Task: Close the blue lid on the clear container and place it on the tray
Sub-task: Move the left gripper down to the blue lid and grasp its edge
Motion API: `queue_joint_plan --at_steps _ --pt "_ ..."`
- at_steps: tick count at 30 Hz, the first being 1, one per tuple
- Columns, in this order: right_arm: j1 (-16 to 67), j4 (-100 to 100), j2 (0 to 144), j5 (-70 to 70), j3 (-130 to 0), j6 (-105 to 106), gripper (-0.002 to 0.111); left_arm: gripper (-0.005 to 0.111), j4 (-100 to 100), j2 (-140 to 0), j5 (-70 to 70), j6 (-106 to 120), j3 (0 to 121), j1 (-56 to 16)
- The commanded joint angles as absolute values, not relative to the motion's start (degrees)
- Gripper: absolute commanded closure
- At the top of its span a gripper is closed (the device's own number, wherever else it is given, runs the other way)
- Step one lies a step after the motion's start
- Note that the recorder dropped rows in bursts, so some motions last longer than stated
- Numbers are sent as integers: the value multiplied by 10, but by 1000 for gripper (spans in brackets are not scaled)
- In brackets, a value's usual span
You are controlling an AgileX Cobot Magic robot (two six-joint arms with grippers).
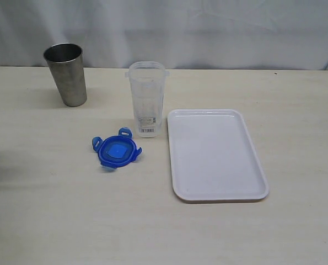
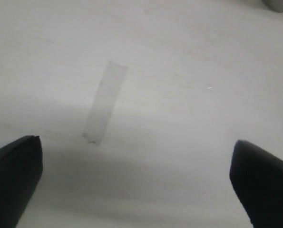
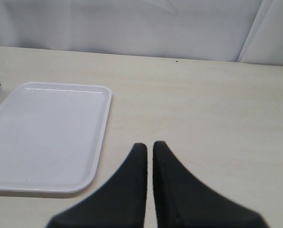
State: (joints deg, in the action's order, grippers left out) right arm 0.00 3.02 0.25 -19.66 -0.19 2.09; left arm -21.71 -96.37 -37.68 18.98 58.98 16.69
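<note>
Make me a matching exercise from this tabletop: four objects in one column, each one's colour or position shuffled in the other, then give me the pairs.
Column one:
1. blue lid
2. clear container
3. tray
4. steel cup

Column two:
A. grey metal, farthest left
B. white, flat, farthest right
C. transparent, upright, just left of the tray
D. lying flat, fitted on nothing

Pairs: 1-D, 2-C, 3-B, 4-A

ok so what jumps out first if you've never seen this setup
The bright blue lid lies flat on the pale table, off the clear container standing open just behind it. A big white tray sits bare to the container's right, and a steel cup stands at the back left.
</note>
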Motion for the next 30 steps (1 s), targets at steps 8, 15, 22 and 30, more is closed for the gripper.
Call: queue_joint_plan --at_steps 8,15,22,30 --pt "-4 33 0 -196 0 21 104 2 -287 -963 -345 205 594 46" --pt "-4 33 0 -196 0 21 104 15 -217 -974 -308 117 594 -39" --pt "-4 33 0 -196 0 21 104 52 -216 -1014 -303 138 594 -106" --pt "-4 33 0 -196 0 21 104 51 -223 -1074 -255 171 594 -167"
